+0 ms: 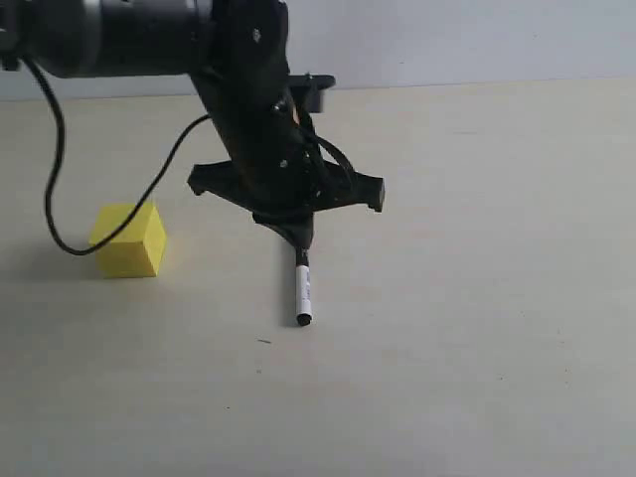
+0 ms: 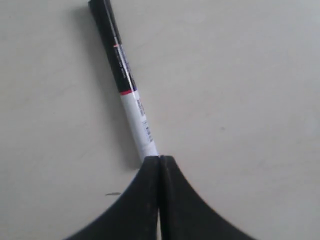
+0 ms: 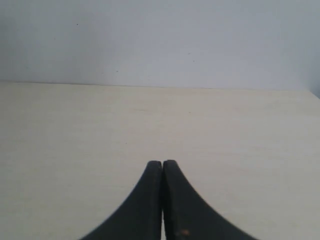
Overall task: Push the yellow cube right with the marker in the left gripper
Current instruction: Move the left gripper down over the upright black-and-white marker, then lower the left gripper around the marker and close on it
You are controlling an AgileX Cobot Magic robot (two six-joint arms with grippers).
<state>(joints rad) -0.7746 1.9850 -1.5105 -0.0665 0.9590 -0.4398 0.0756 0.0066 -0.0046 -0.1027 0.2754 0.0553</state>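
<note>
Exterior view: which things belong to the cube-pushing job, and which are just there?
Job in hand: marker, lying on the table; yellow cube, apart from the marker.
Not in the job: right gripper, shut on nothing; black cable; table.

Bright, diffuse light; the marker (image 2: pixel 122 80) casts a soft shadow beside it.

Matte black arm (image 1: pixel 253 109) (black cable (image 1: pixel 47 204)).
</note>
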